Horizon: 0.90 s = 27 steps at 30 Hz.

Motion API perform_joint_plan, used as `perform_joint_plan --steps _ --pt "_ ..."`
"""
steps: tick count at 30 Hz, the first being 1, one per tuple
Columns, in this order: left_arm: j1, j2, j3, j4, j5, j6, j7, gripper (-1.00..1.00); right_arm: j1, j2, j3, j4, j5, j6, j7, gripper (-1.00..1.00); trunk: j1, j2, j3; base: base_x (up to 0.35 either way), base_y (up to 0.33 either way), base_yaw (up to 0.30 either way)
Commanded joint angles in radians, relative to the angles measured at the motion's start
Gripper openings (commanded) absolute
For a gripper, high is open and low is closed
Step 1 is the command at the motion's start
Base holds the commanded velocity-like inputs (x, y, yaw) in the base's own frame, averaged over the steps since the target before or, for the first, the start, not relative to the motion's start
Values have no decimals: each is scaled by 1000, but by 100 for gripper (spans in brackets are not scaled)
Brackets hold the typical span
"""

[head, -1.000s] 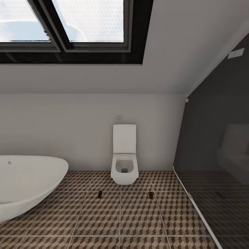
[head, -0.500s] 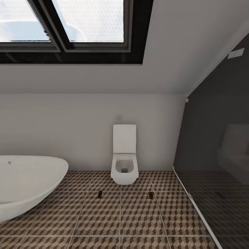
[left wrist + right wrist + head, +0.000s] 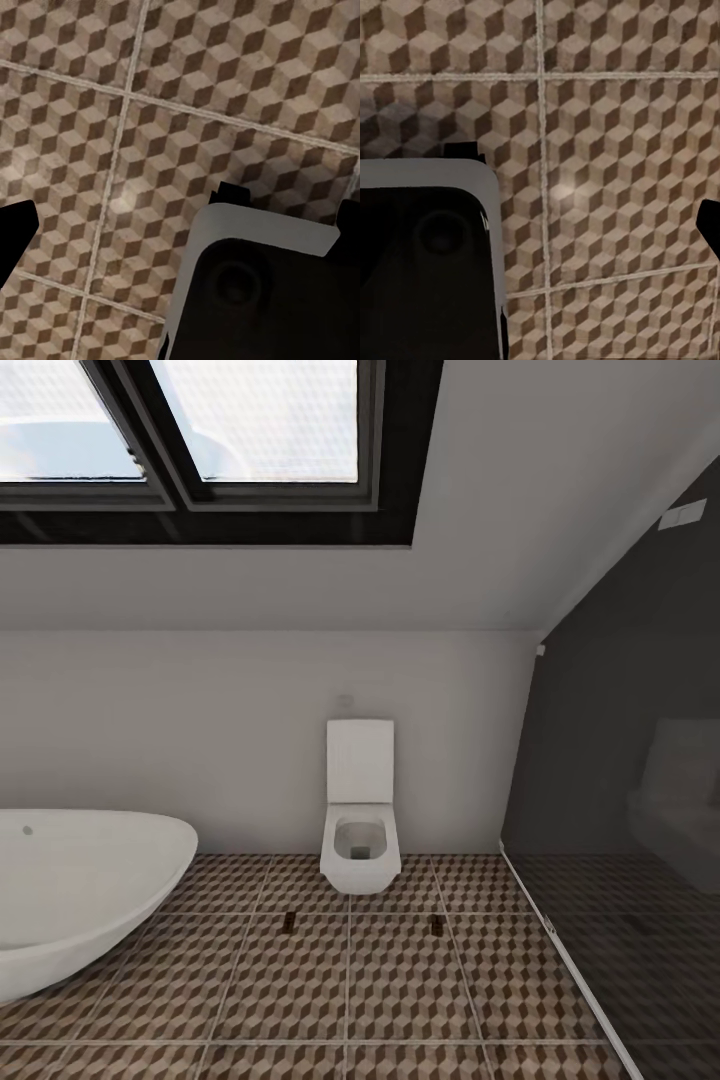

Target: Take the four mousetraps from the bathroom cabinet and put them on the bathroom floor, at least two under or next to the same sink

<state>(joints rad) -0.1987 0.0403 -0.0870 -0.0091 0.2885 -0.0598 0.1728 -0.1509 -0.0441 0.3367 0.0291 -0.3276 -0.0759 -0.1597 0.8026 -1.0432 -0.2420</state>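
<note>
Facing the toilet (image 3: 360,810), bathtub (image 3: 80,890) off our left. Two small dark pieces, likely mousetraps (image 3: 290,922), lie on the bathroom floor (image 3: 400,990) ahead, flanking the toilet, long axes pointing away from us. Both wrist views face bare tile; jaw state: cannot tell. Neither arm looks nearer.

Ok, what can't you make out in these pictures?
- Head view: two dark specks on the bathroom floor, too small to confirm as mousetraps.
- Head view: bathtub cut off by the left edge.
- Head view: pale shape dimmed behind dark glass.
- Right wrist view: one finger at the edge, partner cut off; open or shut unclear.
</note>
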Motion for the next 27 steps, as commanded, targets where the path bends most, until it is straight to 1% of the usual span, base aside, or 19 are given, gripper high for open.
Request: perform_joint_plan --steps 1,7,16,27 --pt "-1 0 -9 0 9 -3 2 100 -1 0 8 3 -14 -6 0 100 0 -1 -1 0 0 0" --pt "0 0 -9 -3 8 -3 2 100 -1 -2 9 3 -25 -4 0 100 0 -1 -1 0 0 0" --pt "0 1 -8 -2 9 -3 2 100 -1 7 16 -6 -17 -9 0 100 0 -1 -1 0 0 0" --pt "-1 0 -7 -2 7 -3 2 100 -1 9 14 -9 -20 -8 0 100 0 -1 -1 0 0 0"
